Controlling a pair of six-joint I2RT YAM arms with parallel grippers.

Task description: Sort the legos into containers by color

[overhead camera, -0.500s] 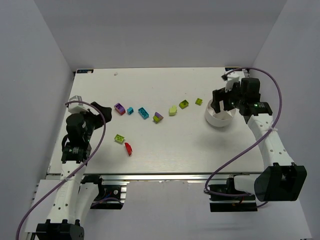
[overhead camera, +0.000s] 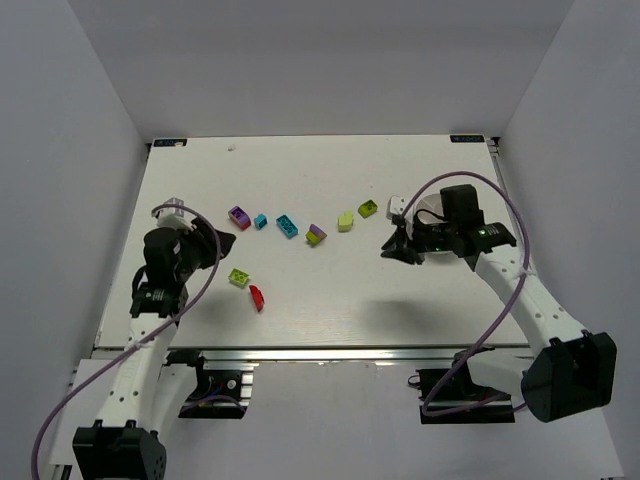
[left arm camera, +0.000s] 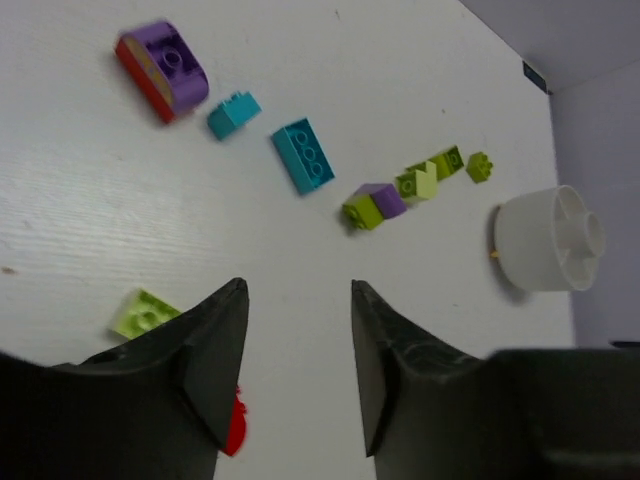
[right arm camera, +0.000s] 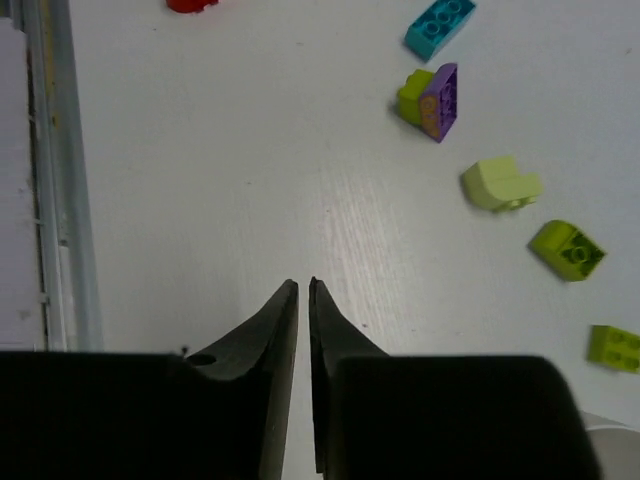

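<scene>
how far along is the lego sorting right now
Done: nothing looks sorted yet. No brick shows in the divided bowl, as far as the left wrist view reveals.
In hand: nothing. The left gripper is open and empty, and the right gripper is slightly open and holds nothing.
Left: all nine legos lie loose on the table, from the purple-and-red brick to the red brick.

Lab test booth: white table (overhead camera: 330,290), plain walls (overhead camera: 70,150), aluminium rail (overhead camera: 330,352).

Red brick (left arm camera: 235,436) — half behind left claw (left arm camera: 298,290)
</scene>
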